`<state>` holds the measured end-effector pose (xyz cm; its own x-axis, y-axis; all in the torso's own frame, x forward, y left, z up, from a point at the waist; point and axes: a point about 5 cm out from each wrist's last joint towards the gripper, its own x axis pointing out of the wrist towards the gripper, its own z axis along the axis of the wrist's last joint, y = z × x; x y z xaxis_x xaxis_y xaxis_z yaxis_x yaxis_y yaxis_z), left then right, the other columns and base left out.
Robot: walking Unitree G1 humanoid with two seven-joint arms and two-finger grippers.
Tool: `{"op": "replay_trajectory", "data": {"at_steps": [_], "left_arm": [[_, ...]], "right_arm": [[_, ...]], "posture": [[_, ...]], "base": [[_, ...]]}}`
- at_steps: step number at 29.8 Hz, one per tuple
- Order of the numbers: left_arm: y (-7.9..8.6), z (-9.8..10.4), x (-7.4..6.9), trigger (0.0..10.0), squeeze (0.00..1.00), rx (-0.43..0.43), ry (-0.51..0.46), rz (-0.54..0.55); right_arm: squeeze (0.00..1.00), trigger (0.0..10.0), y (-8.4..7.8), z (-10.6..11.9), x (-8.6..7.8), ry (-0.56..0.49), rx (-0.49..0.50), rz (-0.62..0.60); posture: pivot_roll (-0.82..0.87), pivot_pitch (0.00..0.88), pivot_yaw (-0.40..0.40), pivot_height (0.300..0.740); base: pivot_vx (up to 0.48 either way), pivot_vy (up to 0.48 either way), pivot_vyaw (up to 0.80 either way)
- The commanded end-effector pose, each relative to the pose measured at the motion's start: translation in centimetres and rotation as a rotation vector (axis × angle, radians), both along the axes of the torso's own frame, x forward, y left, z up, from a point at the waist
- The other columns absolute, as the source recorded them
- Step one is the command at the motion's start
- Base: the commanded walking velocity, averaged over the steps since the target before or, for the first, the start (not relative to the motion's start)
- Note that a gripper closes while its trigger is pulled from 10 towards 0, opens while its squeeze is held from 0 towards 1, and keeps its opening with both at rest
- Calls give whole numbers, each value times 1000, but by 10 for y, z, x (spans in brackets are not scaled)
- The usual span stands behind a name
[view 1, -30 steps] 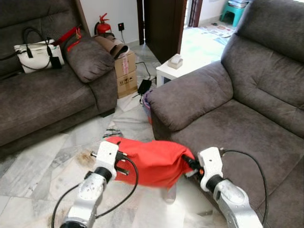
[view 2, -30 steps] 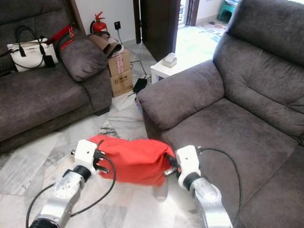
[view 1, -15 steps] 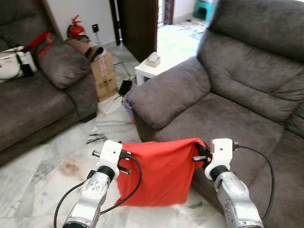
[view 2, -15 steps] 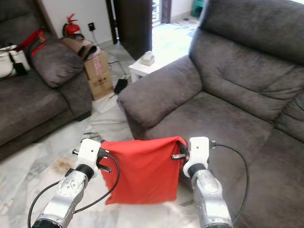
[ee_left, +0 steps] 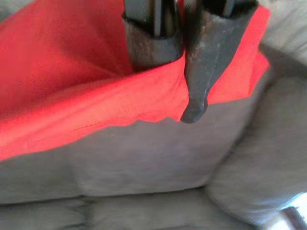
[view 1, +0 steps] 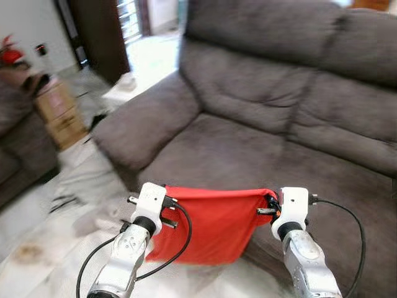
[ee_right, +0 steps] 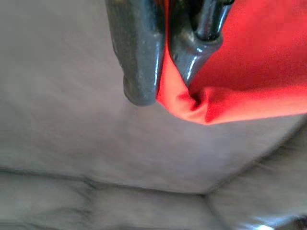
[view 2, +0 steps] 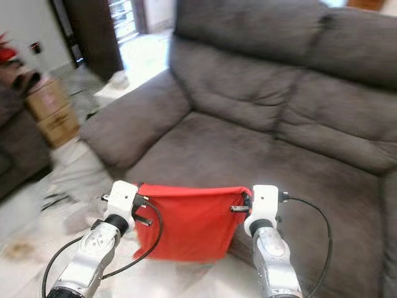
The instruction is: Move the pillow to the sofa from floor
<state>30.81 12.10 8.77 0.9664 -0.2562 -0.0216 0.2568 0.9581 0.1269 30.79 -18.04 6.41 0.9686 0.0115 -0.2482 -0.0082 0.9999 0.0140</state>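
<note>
A red pillow (view 1: 211, 223) hangs flat and slack between my two grippers, stretched along its top edge in front of the grey sofa (view 1: 260, 149). My left gripper (view 1: 169, 197) is shut on the pillow's left top corner, and its fingers (ee_left: 201, 72) pinch the red cloth (ee_left: 96, 96) in the left wrist view. My right gripper (view 1: 268, 205) is shut on the right top corner, the cloth (ee_right: 240, 72) squeezed between its fingers (ee_right: 139, 52). The pillow's lower part hangs against the front of the sofa seat, above the floor.
The sofa's armrest (view 1: 142, 127) lies ahead to the left. Beyond it are a blurred cardboard box (view 1: 59, 112), a second dark sofa (view 1: 12, 161) at the far left and a dark door (view 1: 99, 31). Pale marble floor (view 1: 56, 217) spreads on the left.
The camera has swung right, so the sofa seat and backrest now face me. The pillow stays gripped at both corners and is now nearer the seat front.
</note>
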Motion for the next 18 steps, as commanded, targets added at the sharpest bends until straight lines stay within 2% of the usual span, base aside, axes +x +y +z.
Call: {"op": "replay_trajectory", "data": {"at_steps": [1,17,18], "left_arm": [[4,14,2,10000,0,-16,-65,1],[8,15,3,10000,0,12,-64,9],[8,15,3,10000,0,13,-65,8]], "right_arm": [[0,10000,1,19,8,-94,10,-24],[0,10000,8,24,12,-120,22,-11],[0,10000,9,25,12,-124,27,-6]], "posture": [[28,89,47,740],[32,127,40,740],[32,127,40,740]], "base": [[0,0,-800],[0,0,-800],[0,0,0]]}}
